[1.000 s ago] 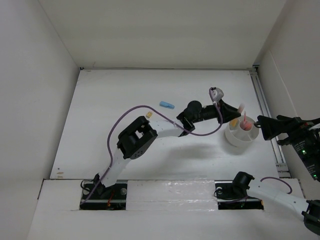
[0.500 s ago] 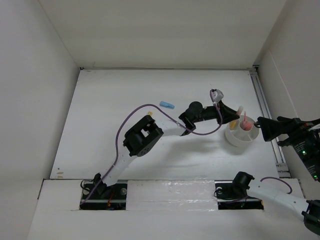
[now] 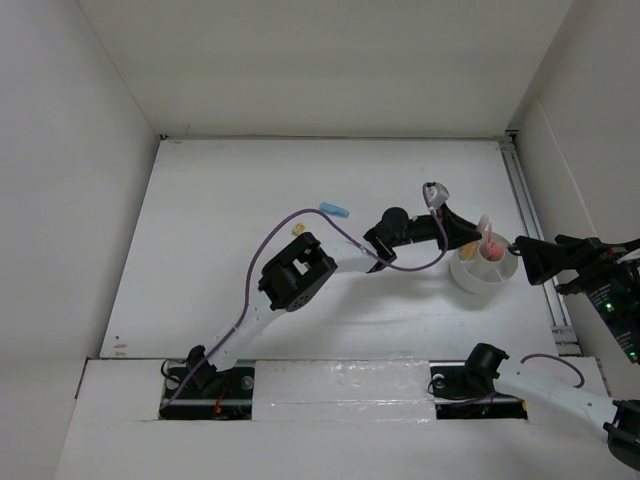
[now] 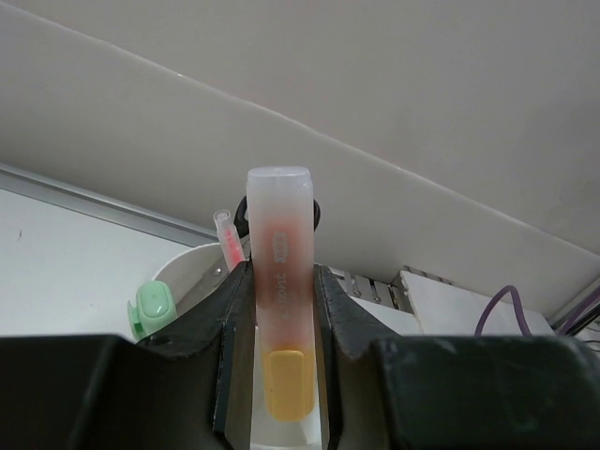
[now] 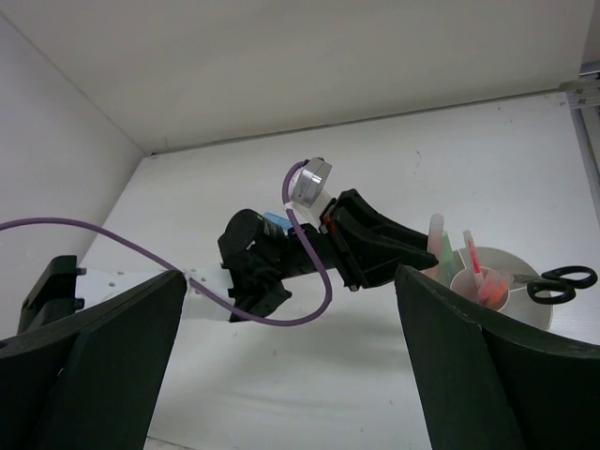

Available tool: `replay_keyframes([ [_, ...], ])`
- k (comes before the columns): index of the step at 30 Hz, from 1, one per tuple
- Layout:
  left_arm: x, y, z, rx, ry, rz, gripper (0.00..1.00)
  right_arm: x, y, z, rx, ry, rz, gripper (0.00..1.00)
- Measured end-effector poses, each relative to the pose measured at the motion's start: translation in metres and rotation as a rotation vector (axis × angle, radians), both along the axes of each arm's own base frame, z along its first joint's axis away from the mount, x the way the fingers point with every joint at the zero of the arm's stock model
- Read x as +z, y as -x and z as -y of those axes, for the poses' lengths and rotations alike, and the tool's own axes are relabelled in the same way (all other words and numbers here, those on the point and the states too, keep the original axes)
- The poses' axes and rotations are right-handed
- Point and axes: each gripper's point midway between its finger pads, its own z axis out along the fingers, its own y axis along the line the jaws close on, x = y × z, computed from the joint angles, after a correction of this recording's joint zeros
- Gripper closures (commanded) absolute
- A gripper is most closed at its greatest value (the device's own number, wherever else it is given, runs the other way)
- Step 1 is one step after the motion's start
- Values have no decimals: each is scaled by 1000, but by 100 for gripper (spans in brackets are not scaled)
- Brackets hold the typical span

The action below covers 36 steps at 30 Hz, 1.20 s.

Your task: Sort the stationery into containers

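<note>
White walls point(image 3: 300, 60) boxing in a white worktop point(image 3: 230, 260).
Left claw point(image 4: 279, 281) pinching the orange marker point(image 4: 278, 234) near the cup point(image 3: 470, 282); right claw point(image 5: 291, 347) spread wide; blue marker point(image 3: 334, 210) well apart.

Premises: a robotics laboratory test cell, not a domestic or commercial room. Evidence: a bare white counter point(image 3: 250, 200) enclosed by plain white panels point(image 3: 320, 60) behind it and on both sides. Two robot arm bases point(image 3: 205, 383) point(image 3: 468, 383) are bolted along the counter's near edge. A metal rail point(image 3: 530, 225) runs along its right edge. A purple cable point(image 3: 262, 243) loops loose above the counter. Exposed electronics with a lit green indicator point(image 3: 600, 296) sit beyond the counter's right edge.
</note>
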Motion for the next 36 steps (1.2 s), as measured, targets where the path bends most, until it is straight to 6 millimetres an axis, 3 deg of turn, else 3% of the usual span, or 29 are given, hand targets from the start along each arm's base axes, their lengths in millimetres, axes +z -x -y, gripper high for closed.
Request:
replay_keyframes([
  [18,1,2,0,-14,24,10,100,3,7,4,19,-11,8,1],
  [30,-30,0,3,-10,-15,-7,100,8,11,5,35,-24,19,1],
  [36,-31,0,3,-12,-14,-7,99,8,11,4,43,-21,20,1],
])
